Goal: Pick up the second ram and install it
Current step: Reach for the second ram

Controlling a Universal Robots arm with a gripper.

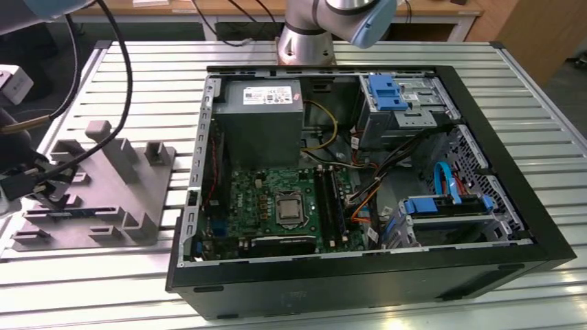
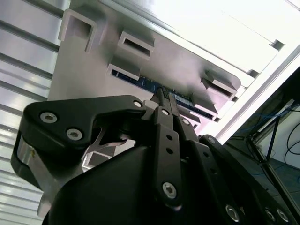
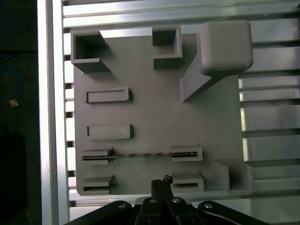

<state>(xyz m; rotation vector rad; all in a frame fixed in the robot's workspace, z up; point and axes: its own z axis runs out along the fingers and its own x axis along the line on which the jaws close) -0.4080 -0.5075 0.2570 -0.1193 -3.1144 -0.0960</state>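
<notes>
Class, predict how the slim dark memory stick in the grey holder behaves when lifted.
The slim dark memory stick looks thin, so probably light and stiff. On edge in the grey holder, it may tip if freed.

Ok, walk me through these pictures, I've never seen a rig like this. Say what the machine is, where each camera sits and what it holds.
It is two robot arms at a slatted metal table. The exterior view looks down on an open computer case with its green motherboard, and a grey holder block on that view's left. Both wrist views come from cameras riding on one arm, looking past its black tool. The tool is shut, holds nothing, and hovers over the holder block, where the second ram sits on edge in its slots.
</notes>
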